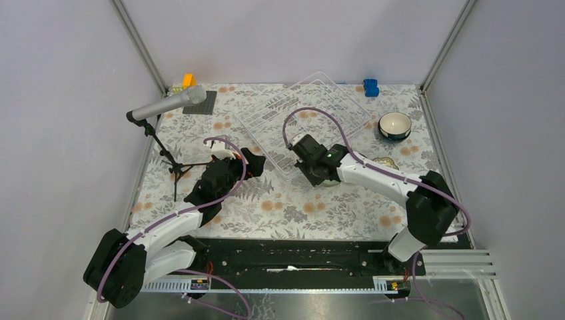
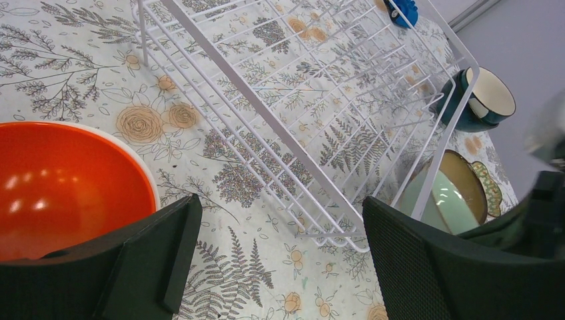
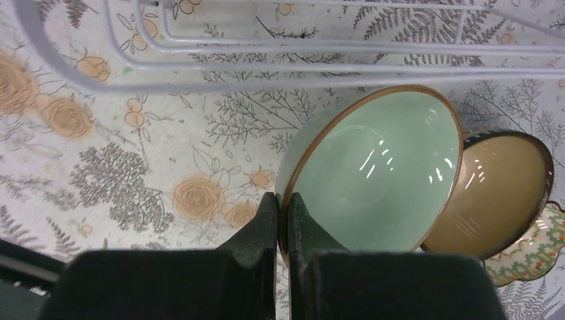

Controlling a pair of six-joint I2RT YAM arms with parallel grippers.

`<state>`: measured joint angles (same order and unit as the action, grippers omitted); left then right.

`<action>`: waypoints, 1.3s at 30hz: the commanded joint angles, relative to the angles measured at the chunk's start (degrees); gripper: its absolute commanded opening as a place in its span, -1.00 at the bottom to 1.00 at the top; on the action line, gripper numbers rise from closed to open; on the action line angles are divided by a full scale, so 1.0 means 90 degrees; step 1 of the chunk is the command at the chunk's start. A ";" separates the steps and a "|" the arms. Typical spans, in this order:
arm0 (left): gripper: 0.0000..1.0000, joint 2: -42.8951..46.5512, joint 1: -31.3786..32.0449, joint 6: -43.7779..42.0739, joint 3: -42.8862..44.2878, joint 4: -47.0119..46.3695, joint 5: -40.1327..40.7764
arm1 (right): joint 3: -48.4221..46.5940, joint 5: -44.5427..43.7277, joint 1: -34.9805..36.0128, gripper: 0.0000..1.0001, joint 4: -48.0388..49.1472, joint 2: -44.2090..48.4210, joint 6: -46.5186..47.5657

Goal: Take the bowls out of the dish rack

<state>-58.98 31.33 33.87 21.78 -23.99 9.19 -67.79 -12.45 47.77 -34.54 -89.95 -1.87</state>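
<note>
The white wire dish rack (image 1: 313,110) lies at the back middle with no bowl showing in it. My right gripper (image 3: 283,207) is shut on the rim of the pale green bowl (image 3: 380,173), just in front of the rack's near edge (image 3: 266,67). The dark brown patterned bowl (image 3: 493,200) sits against the green bowl's far side. My left gripper (image 2: 280,260) is open and empty over the cloth. An orange bowl (image 2: 60,187) lies beside its left finger. A teal-blue bowl with a white inside (image 1: 394,125) stands right of the rack.
A microphone on a stand (image 1: 166,107) is at the left. A dark grey plate (image 1: 200,103) and an orange-yellow toy (image 1: 186,81) are at the back left. A blue toy (image 1: 370,87) is at the back right. Walls enclose the floral cloth.
</note>
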 commanded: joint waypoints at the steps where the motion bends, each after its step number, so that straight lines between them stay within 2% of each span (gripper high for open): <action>1: 0.91 0.0062 0.0034 -0.0113 0.0184 -0.0342 0.0006 | -0.0378 -0.0709 0.0211 -1.00 0.0334 -0.0448 0.0093; 5: 0.90 0.0050 0.0034 -0.0111 0.0178 -0.0335 0.0017 | -0.0453 -0.0734 0.0346 -0.88 0.0341 -0.0685 0.0178; 6: 0.91 0.0050 0.0032 -0.0111 0.0178 -0.0333 0.0023 | -0.0464 -0.0738 0.0371 -0.77 0.0342 -0.0710 0.0178; 9: 0.91 0.0047 0.0034 -0.0113 0.0168 -0.0342 0.0033 | -0.0389 -0.0788 0.0418 -0.23 0.0441 -0.0631 0.0178; 10: 0.91 0.0036 0.0034 -0.0111 0.0170 -0.0342 0.0032 | -0.0333 -0.0817 0.0424 -0.10 0.0499 -0.0550 0.0186; 15: 0.90 0.0029 0.0034 -0.0105 0.0173 -0.0317 0.0092 | 0.0151 -0.0849 0.0424 0.34 0.1080 0.0282 0.0180; 17: 0.90 0.0075 0.0033 -0.0025 0.0173 -0.0213 0.0369 | 0.0363 -0.0991 0.0425 0.41 0.1369 0.0669 0.0183; 19: 0.91 0.0167 0.0034 0.0102 0.0163 0.0022 0.0869 | 0.0585 -0.1345 0.0419 0.43 0.1703 0.1026 0.0104; 21: 0.92 0.0303 0.0034 0.0142 0.0133 0.0137 0.1259 | 0.0828 -0.2043 0.0424 0.52 0.2090 0.1327 -0.0075; 24: 0.93 0.0538 0.0034 0.0147 0.0040 0.0156 0.1539 | 0.1124 -0.3179 0.0376 0.87 0.2532 0.1618 -0.0483; 28: 0.95 0.0751 0.0034 0.0174 0.0060 0.0434 0.2262 | 0.1393 -0.2803 -0.0221 0.93 0.2756 0.1995 -0.0978; 31: 0.98 0.0920 0.0034 0.0080 0.0033 0.0535 0.2669 | 0.1854 -0.2514 -0.1003 0.96 0.3080 0.2449 -0.1336; 36: 0.98 0.0938 0.0042 -0.0387 0.0343 0.0995 0.2583 | 0.2921 -0.2386 -0.2111 0.99 0.3903 0.3437 -0.1588; 39: 0.97 0.0764 0.0044 -0.0565 0.0576 0.1273 0.2623 | 0.3555 -0.1970 -0.2844 0.99 0.4416 0.3841 -0.1397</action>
<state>-51.07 31.46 32.40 22.76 -15.38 30.83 -40.84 -33.30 28.49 -3.97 -60.01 -13.37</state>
